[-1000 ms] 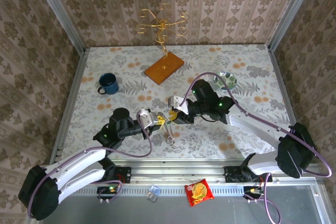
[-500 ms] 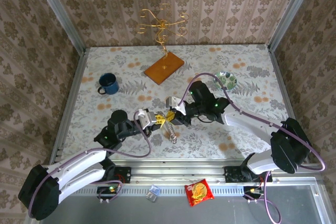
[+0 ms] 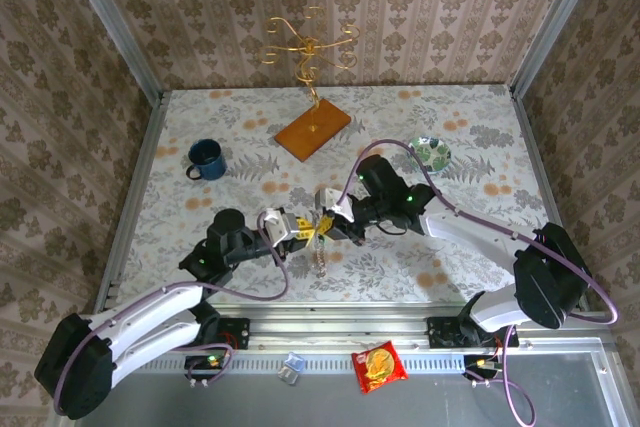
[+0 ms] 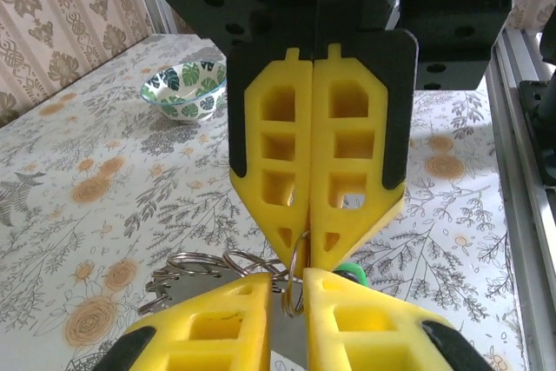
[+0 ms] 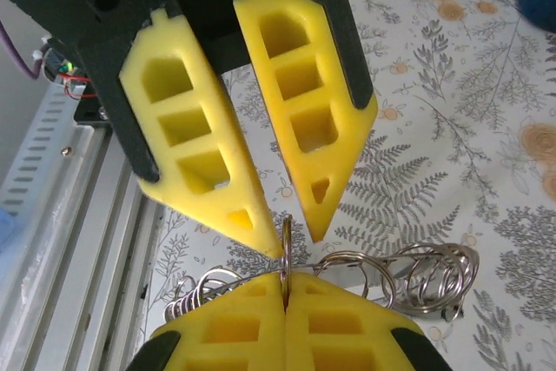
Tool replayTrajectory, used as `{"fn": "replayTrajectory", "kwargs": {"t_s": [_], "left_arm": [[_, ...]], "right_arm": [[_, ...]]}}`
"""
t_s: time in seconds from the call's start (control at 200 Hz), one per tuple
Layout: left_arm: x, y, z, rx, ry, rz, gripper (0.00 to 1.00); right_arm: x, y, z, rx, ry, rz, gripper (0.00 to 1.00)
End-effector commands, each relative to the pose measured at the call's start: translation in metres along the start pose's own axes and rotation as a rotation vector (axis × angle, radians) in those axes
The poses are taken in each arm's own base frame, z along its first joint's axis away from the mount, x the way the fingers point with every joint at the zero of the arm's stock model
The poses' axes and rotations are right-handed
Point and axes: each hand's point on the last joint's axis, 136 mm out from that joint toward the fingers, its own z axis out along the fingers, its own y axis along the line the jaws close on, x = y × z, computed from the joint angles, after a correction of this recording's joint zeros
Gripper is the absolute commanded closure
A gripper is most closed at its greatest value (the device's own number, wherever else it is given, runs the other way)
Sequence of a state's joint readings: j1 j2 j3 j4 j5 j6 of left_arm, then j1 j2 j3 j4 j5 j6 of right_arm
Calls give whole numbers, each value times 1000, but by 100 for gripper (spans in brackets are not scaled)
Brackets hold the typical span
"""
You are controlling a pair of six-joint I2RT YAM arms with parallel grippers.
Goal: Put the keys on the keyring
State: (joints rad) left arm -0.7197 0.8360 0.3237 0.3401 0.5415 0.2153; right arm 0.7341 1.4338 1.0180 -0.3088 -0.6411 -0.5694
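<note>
I work over a table (image 3: 400, 117) covered in a pale cloth printed with grey ferns and orange blooms, boxed in by walls (image 3: 200, 7) of brown damask paper. At the top centre of the overhead view a gold wire stand (image 3: 310, 42) rises from an orange board (image 3: 313, 129). A blue mug (image 3: 205, 159) sits at the left and a green-patterned bowl (image 3: 432, 153) at the right. A red snack packet (image 3: 380, 365) lies on the grey ledge (image 3: 450, 377) along the bottom.

The keyring (image 5: 285, 258) is a thin silvery hoop, seen edge-on as a narrow upright line in both wrist views. A tangle of smaller steel loops (image 5: 417, 274) lies beside it, bright and coiled like a spring, and in the overhead view it trails downward from where my fingers meet. The green-headed key (image 4: 352, 273) peeps out just right of centre, low in the left wrist view, behind my fingers.

My right gripper (image 5: 285, 291) has its yellow fingers pressed together on the hoop's edge, pinching it. My left gripper (image 5: 295, 241) faces it tip to tip with its fingers spread. The hoop stands in the gap between them, close against one fingertip, though I cannot tell whether it touches. The two grippers meet at the centre of the overhead view, below the board and between mug and bowl.
</note>
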Motion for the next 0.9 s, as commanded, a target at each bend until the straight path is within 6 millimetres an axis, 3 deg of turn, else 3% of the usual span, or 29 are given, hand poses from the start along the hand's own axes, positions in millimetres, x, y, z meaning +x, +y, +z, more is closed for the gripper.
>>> {"fn": "replayTrajectory", "kwargs": {"t_s": [0.0,0.205,0.375,0.44,0.505,0.575,0.895], "left_arm": [[-6,4,-2,-9,35,50,83],[-4,2,1,17,71,62,84],[-4,0,2,36,78,65,98],[-5,-1,1,41,69,68,100],[-8,-2,0,39,50,69,100],[-12,-3,-1,34,15,66,100],[-18,-3,-3,16,-74,52,100]], "right_arm": [[-1,3,-1,-8,82,-66,100],[-10,7,2,-4,131,-136,100],[-22,5,-2,18,100,-146,100],[-24,2,-6,36,61,-119,88],[-23,-3,-11,50,16,-74,76],[-15,-7,-14,57,-14,-20,70],[7,-3,-5,36,-13,77,72]]}}
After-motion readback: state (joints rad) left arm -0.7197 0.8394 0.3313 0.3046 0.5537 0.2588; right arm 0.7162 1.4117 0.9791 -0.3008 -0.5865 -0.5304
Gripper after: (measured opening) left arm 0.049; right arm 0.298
